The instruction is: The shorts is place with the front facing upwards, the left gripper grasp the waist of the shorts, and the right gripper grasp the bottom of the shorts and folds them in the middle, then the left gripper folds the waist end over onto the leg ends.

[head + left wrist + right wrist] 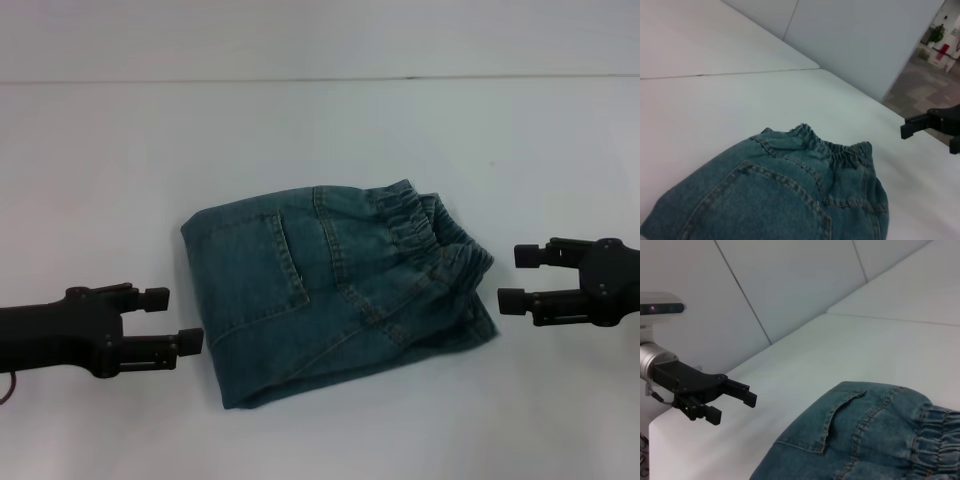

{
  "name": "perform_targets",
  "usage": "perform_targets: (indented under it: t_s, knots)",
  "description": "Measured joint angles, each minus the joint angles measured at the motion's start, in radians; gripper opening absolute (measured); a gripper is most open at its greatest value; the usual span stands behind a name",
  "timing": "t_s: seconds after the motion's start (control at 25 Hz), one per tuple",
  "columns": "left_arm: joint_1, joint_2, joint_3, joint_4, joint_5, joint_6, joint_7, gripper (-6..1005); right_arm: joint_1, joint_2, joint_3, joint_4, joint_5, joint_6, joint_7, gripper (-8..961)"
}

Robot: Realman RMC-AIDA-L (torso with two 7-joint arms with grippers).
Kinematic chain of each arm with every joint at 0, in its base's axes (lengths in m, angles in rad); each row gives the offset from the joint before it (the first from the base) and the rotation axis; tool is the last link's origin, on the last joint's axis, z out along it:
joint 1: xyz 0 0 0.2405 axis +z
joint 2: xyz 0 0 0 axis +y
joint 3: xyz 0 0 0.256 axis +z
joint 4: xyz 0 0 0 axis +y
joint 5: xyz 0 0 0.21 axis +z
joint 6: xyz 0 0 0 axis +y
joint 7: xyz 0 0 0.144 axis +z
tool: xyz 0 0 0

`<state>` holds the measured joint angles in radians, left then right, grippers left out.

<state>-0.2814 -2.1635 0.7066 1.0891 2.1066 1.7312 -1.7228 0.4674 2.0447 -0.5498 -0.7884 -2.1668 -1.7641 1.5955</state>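
Note:
The blue denim shorts lie folded into a compact bundle in the middle of the white table, a back pocket on top and the elastic waist toward the right. My left gripper hovers open just left of the bundle, holding nothing. To the right of the waist end my right gripper stands open and empty too. The shorts take up the lower part of the left wrist view, with the right gripper beyond them. In the right wrist view the shorts are near and the left gripper sits farther off.
The white table stretches around the bundle on all sides, with its far edge against a pale panelled wall. A floor area with a plant shows past the table's corner.

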Motion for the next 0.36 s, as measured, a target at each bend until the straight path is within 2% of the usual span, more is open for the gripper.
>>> perform_targets:
  t_s: [0.36]
  knots:
    - [-0.018, 0.004, -0.002, -0.02, 0.008, -0.023, -0.013, 877, 0.002, 0.007, -0.015, 0.009, -0.031, 0.032, 0.002, 947]
